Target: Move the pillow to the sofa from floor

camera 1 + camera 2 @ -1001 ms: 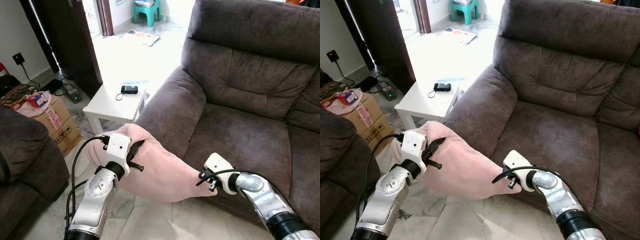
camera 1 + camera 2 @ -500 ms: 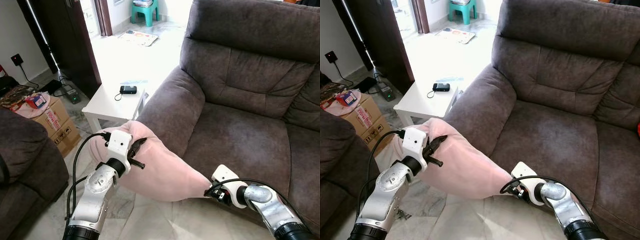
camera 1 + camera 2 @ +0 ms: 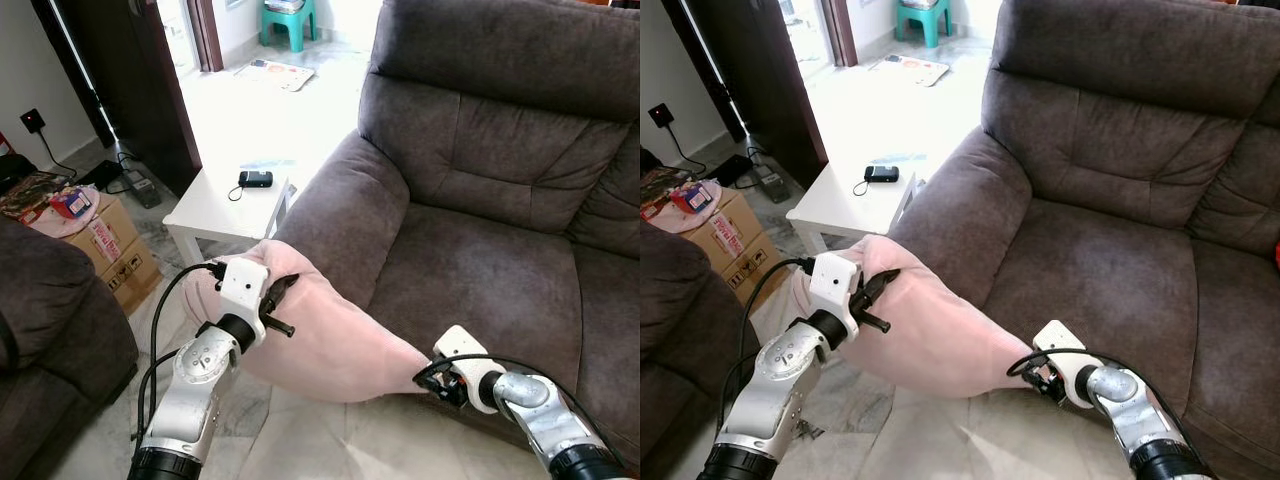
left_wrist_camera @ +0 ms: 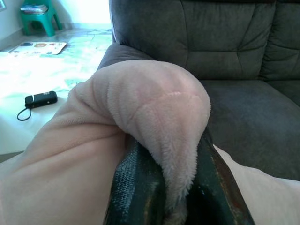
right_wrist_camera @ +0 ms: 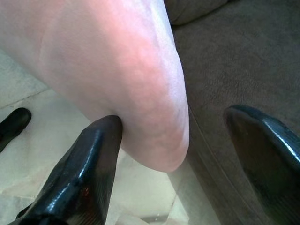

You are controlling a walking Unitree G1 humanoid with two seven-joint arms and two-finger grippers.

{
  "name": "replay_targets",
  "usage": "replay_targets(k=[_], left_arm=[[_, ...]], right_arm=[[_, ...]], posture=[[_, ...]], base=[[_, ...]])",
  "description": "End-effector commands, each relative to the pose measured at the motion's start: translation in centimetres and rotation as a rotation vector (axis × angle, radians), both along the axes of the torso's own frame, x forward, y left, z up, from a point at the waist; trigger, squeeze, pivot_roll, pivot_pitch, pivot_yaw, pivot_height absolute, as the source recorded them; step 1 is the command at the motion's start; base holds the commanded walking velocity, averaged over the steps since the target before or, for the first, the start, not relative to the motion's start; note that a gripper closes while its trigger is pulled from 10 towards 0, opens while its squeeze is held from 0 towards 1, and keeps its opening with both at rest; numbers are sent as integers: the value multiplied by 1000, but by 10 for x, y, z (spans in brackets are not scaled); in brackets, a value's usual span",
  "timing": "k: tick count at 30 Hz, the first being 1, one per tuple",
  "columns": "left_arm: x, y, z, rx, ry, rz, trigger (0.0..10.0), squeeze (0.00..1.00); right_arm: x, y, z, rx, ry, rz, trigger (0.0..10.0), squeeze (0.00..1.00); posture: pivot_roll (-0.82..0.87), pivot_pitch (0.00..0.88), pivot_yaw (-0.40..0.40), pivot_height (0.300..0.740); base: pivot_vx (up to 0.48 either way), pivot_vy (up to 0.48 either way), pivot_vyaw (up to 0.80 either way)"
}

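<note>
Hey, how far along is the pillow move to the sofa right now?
Done: pillow lifted off the floor. In hand: left gripper pinches a fold of it; right gripper is open around its other end, against the sofa front. Left: setting it on the seat.

Pale pink pillow point(image 3: 330, 335), dark brown sofa point(image 3: 480, 190) (white side table point(image 3: 225, 205)).

My head stereo pair looks down at the sofa point(image 3: 480, 260); both wrist cameras closely face the pillow point(image 4: 140, 117).
</note>
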State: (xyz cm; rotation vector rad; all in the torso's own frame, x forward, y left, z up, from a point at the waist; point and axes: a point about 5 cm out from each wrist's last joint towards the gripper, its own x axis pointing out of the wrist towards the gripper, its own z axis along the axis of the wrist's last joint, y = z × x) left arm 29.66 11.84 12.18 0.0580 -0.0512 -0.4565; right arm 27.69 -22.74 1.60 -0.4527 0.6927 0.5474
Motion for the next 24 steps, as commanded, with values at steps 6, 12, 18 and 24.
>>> replay_targets(k=[6,12,18,24], left_arm=[[4,-8,20,-22,-82,-36,10000,0],[4,-8,20,-23,-81,-41,10000,0],[3,-9,18,-24,-77,-47,10000,0],[2,-11,18,-27,-73,-60,10000,0]], right_arm=[[-9,4,-10,22,59,31,10000,1000],[-12,5,-14,34,82,45,10000,1000],[-17,7,-19,40,106,55,10000,1000],[-20,12,-28,46,113,28,10000,980]], posture=[[124,94,13,740],[122,94,13,740],[120,92,14,740],[126,91,15,740]], base=[[0,0,0],[0,0,0],[0,0,0],[0,0,0]])
